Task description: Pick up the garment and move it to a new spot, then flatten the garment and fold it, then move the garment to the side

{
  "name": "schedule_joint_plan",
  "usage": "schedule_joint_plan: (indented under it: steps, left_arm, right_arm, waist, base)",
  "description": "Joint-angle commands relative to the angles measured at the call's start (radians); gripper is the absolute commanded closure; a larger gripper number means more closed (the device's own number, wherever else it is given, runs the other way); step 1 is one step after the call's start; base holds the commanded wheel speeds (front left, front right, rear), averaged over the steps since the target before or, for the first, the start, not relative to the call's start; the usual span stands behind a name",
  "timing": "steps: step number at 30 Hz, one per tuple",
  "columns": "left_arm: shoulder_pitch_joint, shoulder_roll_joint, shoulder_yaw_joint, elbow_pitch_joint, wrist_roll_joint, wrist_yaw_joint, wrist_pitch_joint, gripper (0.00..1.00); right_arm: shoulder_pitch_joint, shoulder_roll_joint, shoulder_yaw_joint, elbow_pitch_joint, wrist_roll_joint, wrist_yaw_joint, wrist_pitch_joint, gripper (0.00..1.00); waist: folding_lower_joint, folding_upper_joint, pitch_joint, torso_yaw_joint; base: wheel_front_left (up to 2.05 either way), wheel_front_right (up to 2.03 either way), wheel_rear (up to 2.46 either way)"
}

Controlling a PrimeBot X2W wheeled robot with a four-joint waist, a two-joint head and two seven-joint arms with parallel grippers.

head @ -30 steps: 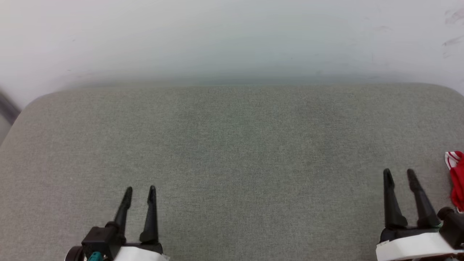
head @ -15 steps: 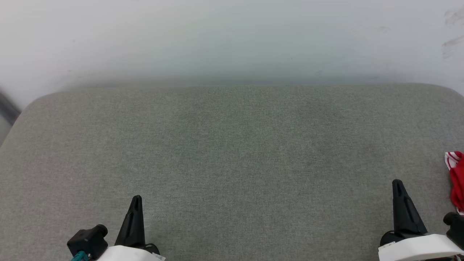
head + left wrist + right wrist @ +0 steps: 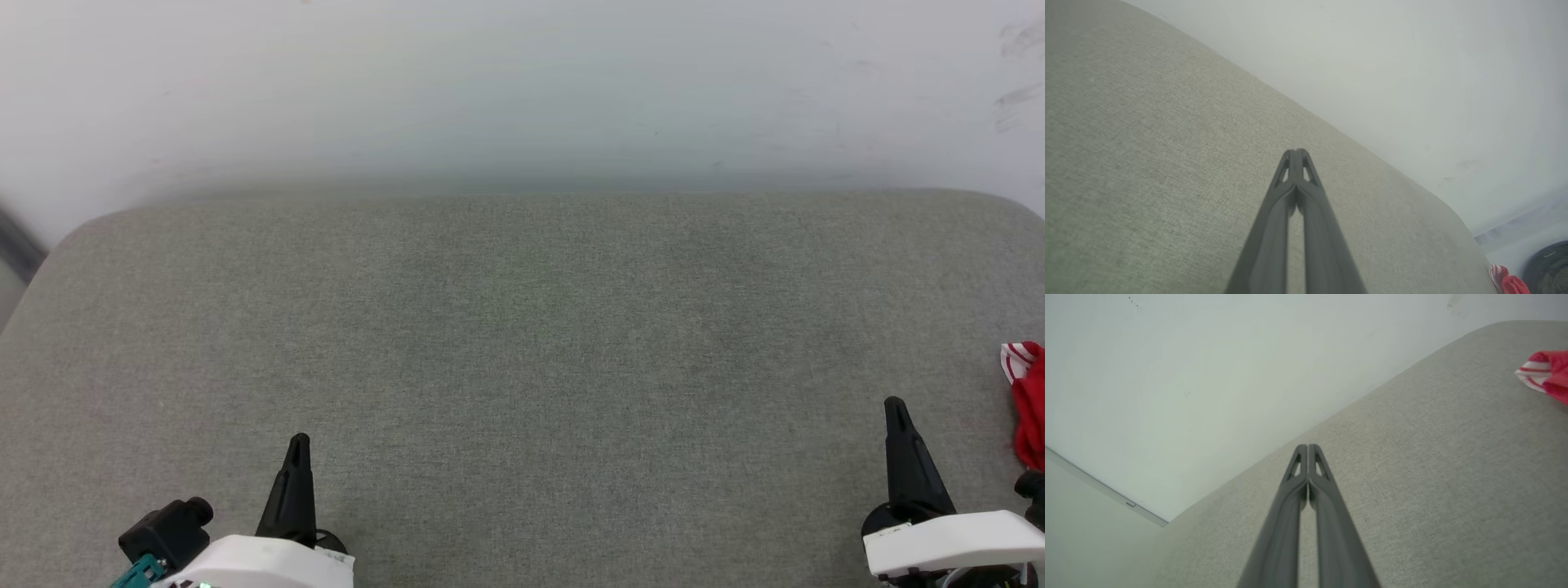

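Your left gripper (image 3: 299, 441) and right gripper (image 3: 896, 404) both have their fingers pressed together on nothing, well above the grey fabric surface (image 3: 522, 343). The garment (image 3: 1030, 408), red with striped trim, lies bunched at the surface's right edge, near the right gripper and untouched.

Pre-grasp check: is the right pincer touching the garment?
Apart. Right wrist view shows bare grey surface between the shut right pincer and the garment.
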Motion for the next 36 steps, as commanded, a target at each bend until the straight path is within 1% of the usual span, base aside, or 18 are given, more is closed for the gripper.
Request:
schedule_joint_plan:
  steps: [1, 17, 36]
  left_arm:
    - [-0.03, 0.007, 0.005, -0.008, -0.034, -0.006, 0.007, 1.0]
    - [-0.061, 0.01, 0.027, 0.018, -0.252, -0.018, 0.063, 1.0]
    - [-0.091, 0.01, 0.05, 0.044, -0.467, -0.031, 0.119, 1.0]
  right_arm:
    - [-0.027, -0.005, -0.002, -0.006, 0.037, 0.0, 0.006, 1.0]
    - [-0.054, -0.007, -0.005, 0.02, 0.254, 0.0, 0.062, 1.0]
    - [-0.078, -0.007, -0.011, 0.047, 0.47, 0.0, 0.119, 1.0]
  waist:
    - [0.0, 0.0, 0.0, 0.0]
    - [-0.0001, 0.0, -0.003, -0.001]
    - [-0.0001, 0.0, -0.006, -0.002]
  base:
    - [0.0, 0.0, 0.0]
    - [0.0, 0.0, 0.0]
    - [0.0, 0.0, 0.0]
